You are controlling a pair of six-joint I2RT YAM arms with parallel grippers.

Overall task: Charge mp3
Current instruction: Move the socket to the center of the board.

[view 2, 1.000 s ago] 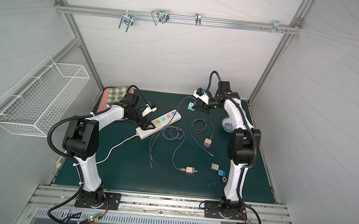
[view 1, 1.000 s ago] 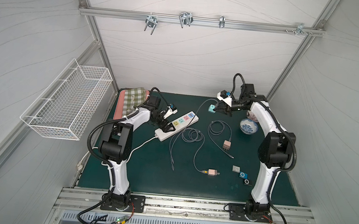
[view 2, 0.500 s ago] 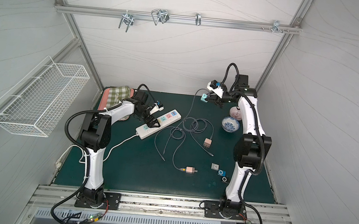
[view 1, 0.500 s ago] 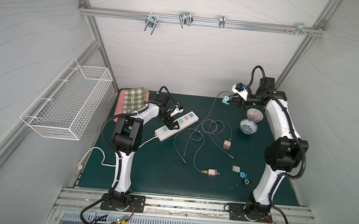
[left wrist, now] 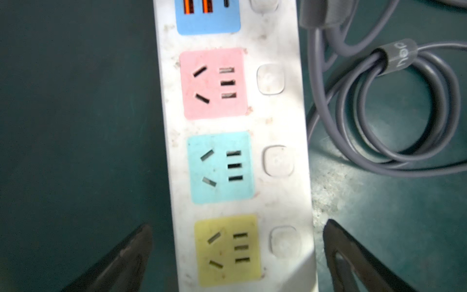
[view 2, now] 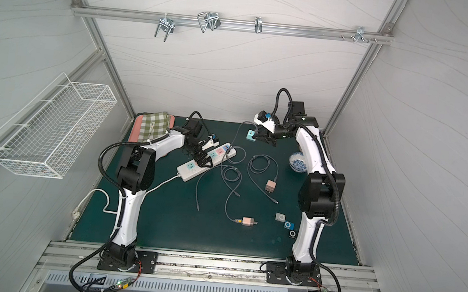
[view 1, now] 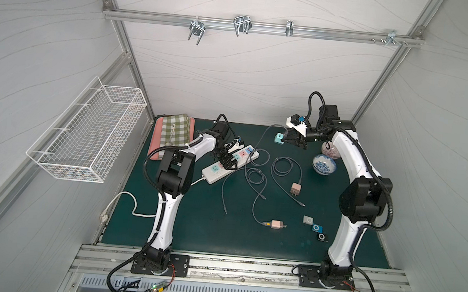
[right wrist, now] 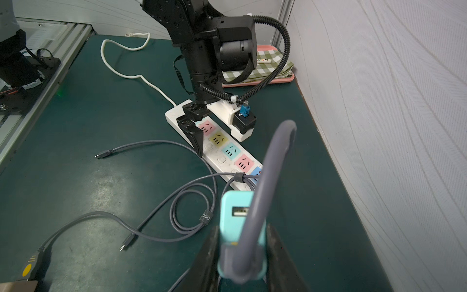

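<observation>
– Top views, near edge first: where are the players?
– On the green mat [view 1: 218, 238], just beside the right arm's lower link. The black mp3 player [view 1: 321, 236] is nearest, then the blue mp3 player [view 1: 317, 227], then the silver mp3 player [view 1: 308, 219]. They lie close together in a short slanting row, touching no cable.
– And toward the left arm from there?
– A pink charger [view 1: 277, 224] lies flat. A little farther back a second pink adapter [view 1: 295, 188] lies with its coiled cable [view 1: 283, 166].
– The middle of the mat?
– A white power strip [left wrist: 278, 121] lies slantwise. The left gripper [left wrist: 237, 227] hangs over it with its jaws spread wide. One finger stands on each side, level with the yellow socket [left wrist: 227, 249], and the left wrist view shows a gap at both edges.
– Farthest back?
– The right gripper [right wrist: 242, 235] is clamped on a teal charger [right wrist: 236, 215], held above the mat near the back wall. A grey cable [right wrist: 275, 161] plugged into that charger arcs upward.
– Anything else back there?
– A blue-patterned bowl [view 1: 324, 164] sits beside the right arm. A checked cloth [view 1: 173, 127] lies on a pink tray [view 1: 155, 136] in the far left corner.
</observation>
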